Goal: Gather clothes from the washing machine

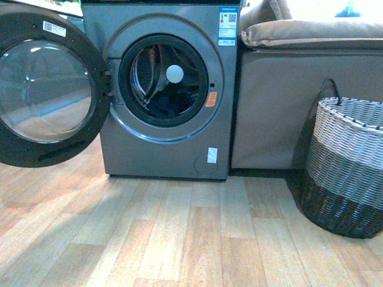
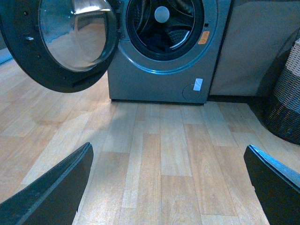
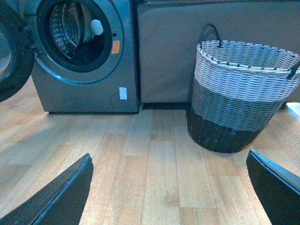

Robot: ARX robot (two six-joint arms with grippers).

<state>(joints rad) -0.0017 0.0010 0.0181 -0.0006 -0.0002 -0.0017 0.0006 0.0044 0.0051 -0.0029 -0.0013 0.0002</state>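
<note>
While its round door [image 1: 45, 84] hangs swung wide to the far left, the grey washing machine [image 1: 161, 152] stands on the wood-plank floor [image 1: 179, 239], its dark-rimmed porthole showing the perforated steel drum [image 3: 61, 26]. The clothes [image 1: 170, 106] lie in a dark, limp heap in the bottom of that drum, below a pale round disc [image 1: 175, 73]. An orange sticker [image 1: 210, 98] sits on the right of the porthole ring, a blue-white label [image 1: 228, 25] at the machine's top right corner, a small white tag [image 1: 212, 155] low on its front. Just beside the machine on the right is a taupe upholstered sofa [image 1: 275, 113] with a cushion [image 1: 305, 33] on top. Further right and nearer stands a woven wicker basket [image 1: 350, 173], pale at the top, grey in the middle, black at the base. The left end effector [image 2: 168, 147] is spread wide with nothing between its dark fingers [image 2: 56, 192], over the floor and well apart from the machine. The right end effector [image 3: 169, 153] is likewise spread wide and holds nothing, over the floor near the basket.
</note>
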